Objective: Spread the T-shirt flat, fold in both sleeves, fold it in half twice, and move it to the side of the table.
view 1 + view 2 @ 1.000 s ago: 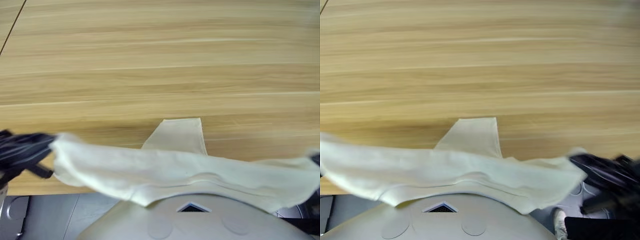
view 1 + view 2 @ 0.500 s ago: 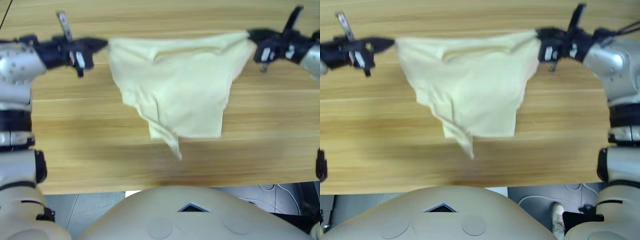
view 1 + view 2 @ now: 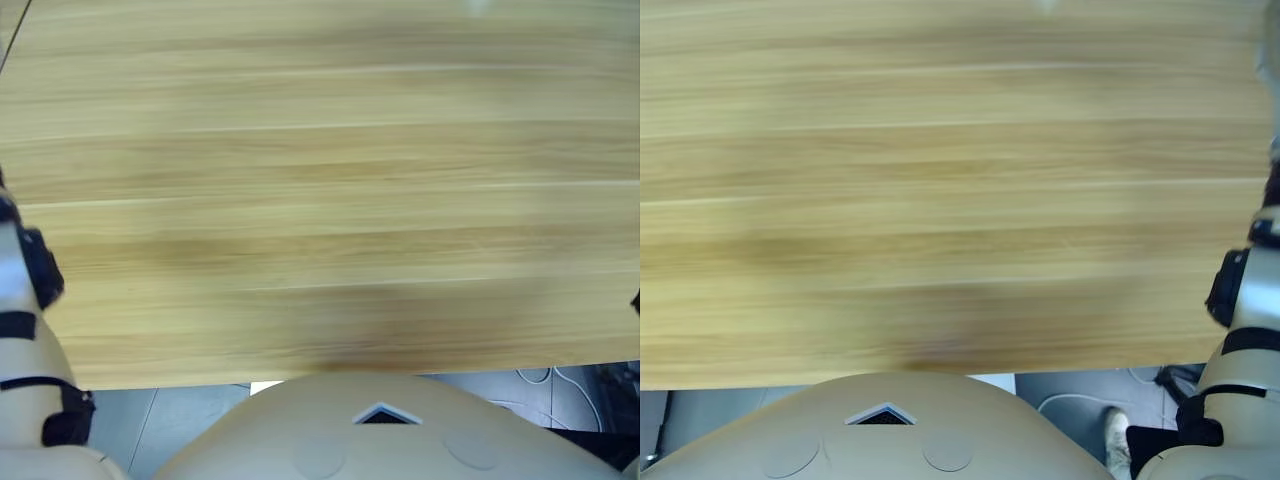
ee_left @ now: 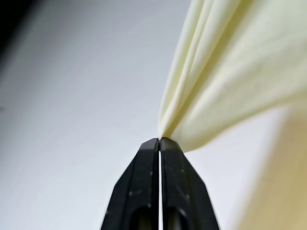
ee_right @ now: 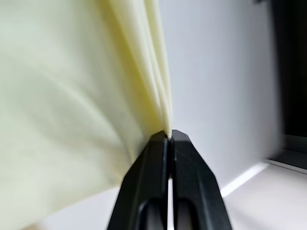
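High above the wooden tabletop (image 3: 320, 180) now, left gripper (image 4: 159, 140) and right gripper (image 5: 169, 133) fingers clamp tight the risen pale yellow T-shirt (image 4: 230, 72).

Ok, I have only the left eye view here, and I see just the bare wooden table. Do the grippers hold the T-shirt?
Observer: Yes. In the left wrist view the left gripper is shut on a bunched edge of the pale yellow T-shirt.
Operator: And the other one?
Observer: The right wrist view shows the right gripper shut on a gathered edge as well.
Operator: Is the cloth spread flat?
Observer: No. In the right wrist view it runs away from the gripper in long pleats, with a plain pale surface behind it.
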You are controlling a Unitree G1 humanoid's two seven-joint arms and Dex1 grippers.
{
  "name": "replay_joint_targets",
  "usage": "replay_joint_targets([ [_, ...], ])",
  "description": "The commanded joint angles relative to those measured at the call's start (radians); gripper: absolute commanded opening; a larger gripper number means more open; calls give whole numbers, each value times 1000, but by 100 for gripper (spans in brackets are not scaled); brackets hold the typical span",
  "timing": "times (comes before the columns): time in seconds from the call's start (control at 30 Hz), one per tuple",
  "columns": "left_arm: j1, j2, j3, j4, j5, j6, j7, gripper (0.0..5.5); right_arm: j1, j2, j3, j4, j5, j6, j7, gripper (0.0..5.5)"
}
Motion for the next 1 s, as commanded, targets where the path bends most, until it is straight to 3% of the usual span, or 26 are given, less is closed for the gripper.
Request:
replay_joint_targets([
  [0.03, 480, -30, -130, -95, -87, -110, -160, 0, 452, 9, 45, -349, 219, -56, 203, 3],
  [0.1, 513, -39, -129, -107, -103, -100, -191, 0, 598, -34, 97, -462, 258, -94, 301, 3],
  [0.23, 544, -50, -109, -144, -124, -72, -237, 0, 807, -109, 88, -587, 350, -143, 455, 3],
  [0.47, 603, -14, -92, -253, -126, -52, -297, 0, 939, -159, 47, -562, 347, -180, 581, 3],
  [0.67, 812, 109, -117, -456, -39, -30, -416, 0, 1030, -188, 22, -536, 261, -138, 636, 3],
  [1.0, 1060, 189, -56, -697, 54, 42, -455, 0, 1294, -248, 18, -743, 342, -228, 758, 3],
])
